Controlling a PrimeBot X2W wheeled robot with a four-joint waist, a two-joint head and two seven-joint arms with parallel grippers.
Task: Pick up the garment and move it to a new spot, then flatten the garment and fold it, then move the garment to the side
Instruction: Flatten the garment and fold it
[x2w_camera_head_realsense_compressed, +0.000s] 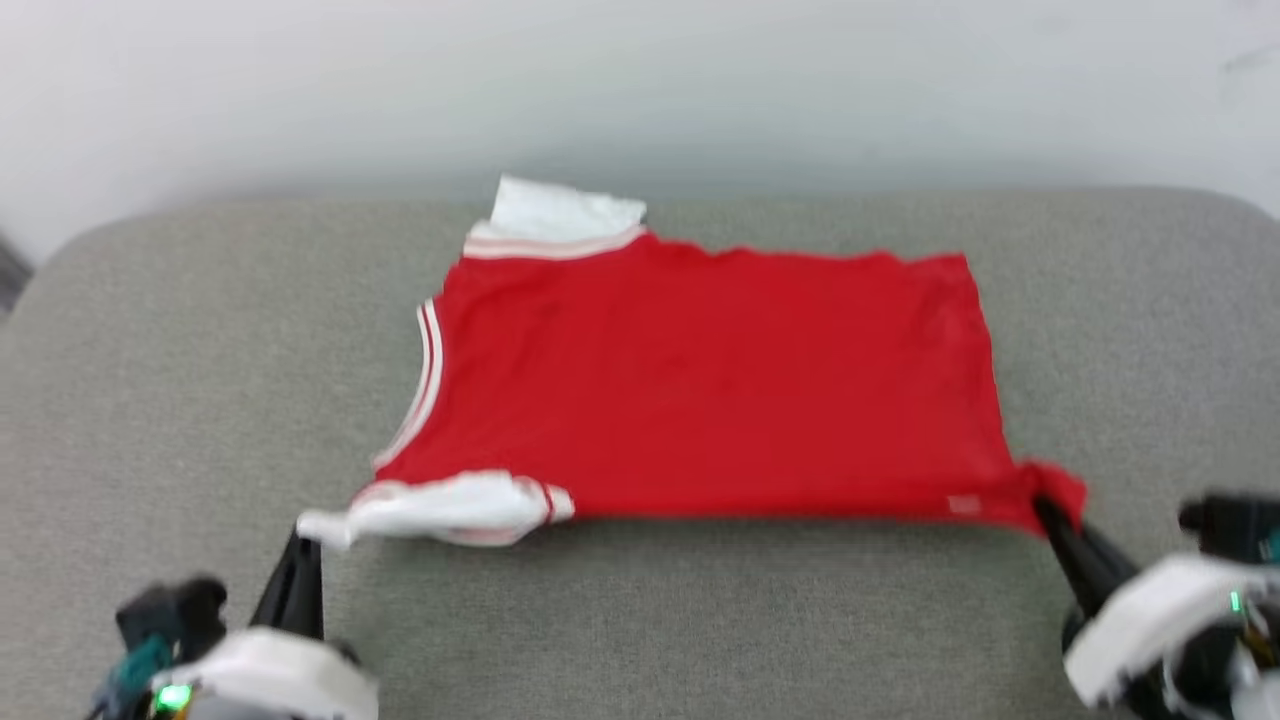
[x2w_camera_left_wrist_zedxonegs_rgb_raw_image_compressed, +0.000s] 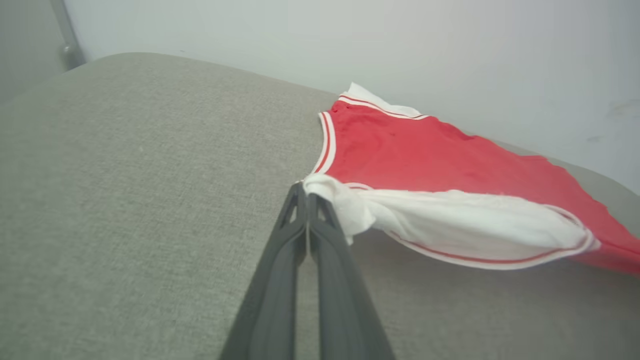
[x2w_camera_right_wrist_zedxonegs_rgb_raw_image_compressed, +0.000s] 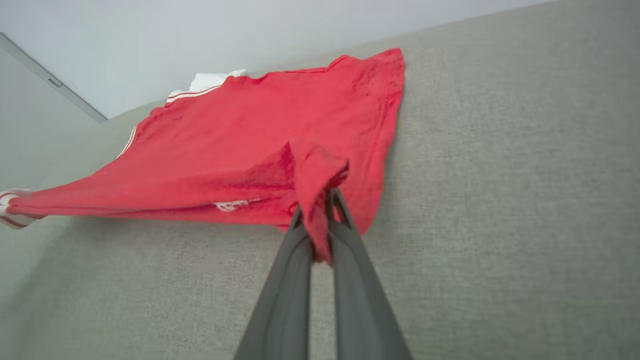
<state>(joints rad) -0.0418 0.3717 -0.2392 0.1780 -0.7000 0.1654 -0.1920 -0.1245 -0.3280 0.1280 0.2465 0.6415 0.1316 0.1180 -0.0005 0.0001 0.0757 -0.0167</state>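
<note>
Red shirt (x2w_camera_head_realsense_compressed: 700, 390) lies plain side up on grey padded surface (x2w_camera_head_realsense_compressed: 150, 380), spread out ahead of both grippers. Pale wall (x2w_camera_head_realsense_compressed: 640, 80) is beyond it. L gripper (x2w_camera_left_wrist_zedxonegs_rgb_raw_image_compressed: 305, 192) is clamped on the white sleeve (x2w_camera_left_wrist_zedxonegs_rgb_raw_image_compressed: 450, 220) end at its tips. R gripper (x2w_camera_right_wrist_zedxonegs_rgb_raw_image_compressed: 320, 207) is clamped on the red bottom corner, w/ cloth bunched over its fingertips.

1. The garment (x2w_camera_head_realsense_compressed: 700, 380) lies spread on the surface (x2w_camera_head_realsense_compressed: 180, 380), near its middle, with the collar end to the left.
2. The wall (x2w_camera_head_realsense_compressed: 640, 80) stands behind the garment, past the surface's far edge.
3. The far sleeve (x2w_camera_head_realsense_compressed: 560, 212) juts out behind the garment's far left corner. The near sleeve (x2w_camera_head_realsense_compressed: 440, 508) lies along its near left edge.
4. The left claw (x2w_camera_head_realsense_compressed: 300, 545) is at the garment's near left, pinching the near sleeve's tip.
5. The right claw (x2w_camera_head_realsense_compressed: 1045, 510) is at the garment's near right corner, pinching the cloth there.
</note>
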